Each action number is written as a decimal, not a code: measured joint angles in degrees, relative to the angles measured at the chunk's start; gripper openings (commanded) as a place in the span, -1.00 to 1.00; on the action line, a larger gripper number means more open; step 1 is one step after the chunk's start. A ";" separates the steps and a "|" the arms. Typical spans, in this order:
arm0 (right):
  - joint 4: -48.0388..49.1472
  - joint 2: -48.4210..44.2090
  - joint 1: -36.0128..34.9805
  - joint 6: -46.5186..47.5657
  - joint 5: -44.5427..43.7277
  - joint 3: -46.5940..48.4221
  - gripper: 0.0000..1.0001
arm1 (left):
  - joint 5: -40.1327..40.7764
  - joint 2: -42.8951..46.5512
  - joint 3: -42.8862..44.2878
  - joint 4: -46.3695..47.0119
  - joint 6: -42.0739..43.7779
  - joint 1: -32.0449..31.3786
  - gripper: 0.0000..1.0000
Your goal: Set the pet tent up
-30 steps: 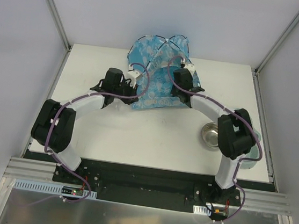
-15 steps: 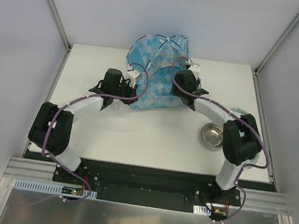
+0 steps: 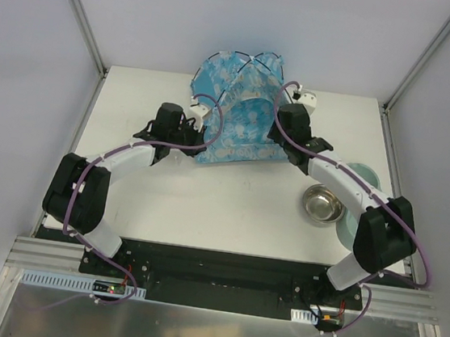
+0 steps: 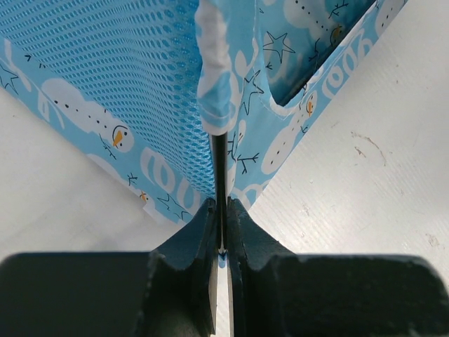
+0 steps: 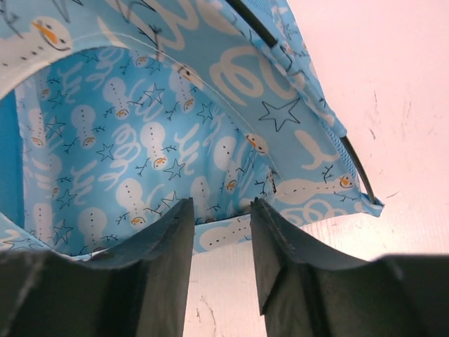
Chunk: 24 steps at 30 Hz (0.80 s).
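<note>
text: none legible | labels, numbers: none | pet tent (image 5: pixel 140 140) print just beyond the jaws: snowmen, stars, loops (pictures, not letters)

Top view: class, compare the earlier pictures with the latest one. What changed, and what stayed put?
The right gripper opened, rose and moved slightly to the right; its jaws now stand apart and empty. The left gripper stays clamped on the black pole; the metal bowl has not moved.
</note>
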<state>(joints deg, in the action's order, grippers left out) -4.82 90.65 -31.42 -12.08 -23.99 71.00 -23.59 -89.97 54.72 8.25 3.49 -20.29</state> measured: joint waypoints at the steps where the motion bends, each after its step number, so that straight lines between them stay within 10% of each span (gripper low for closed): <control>1: -0.31 0.42 0.00 -0.42 -0.22 0.02 -0.26 | 0.00 0.00 0.00 0.00 0.00 0.00 -1.00; 24: 0.76 11.43 0.02 -2.84 -5.40 1.03 -0.20 | -0.42 0.00 0.00 -0.02 -0.07 0.00 -1.00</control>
<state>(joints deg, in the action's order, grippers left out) -4.05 102.08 -31.40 -14.92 -29.39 72.03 -24.01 -89.97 54.72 8.23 3.42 -20.29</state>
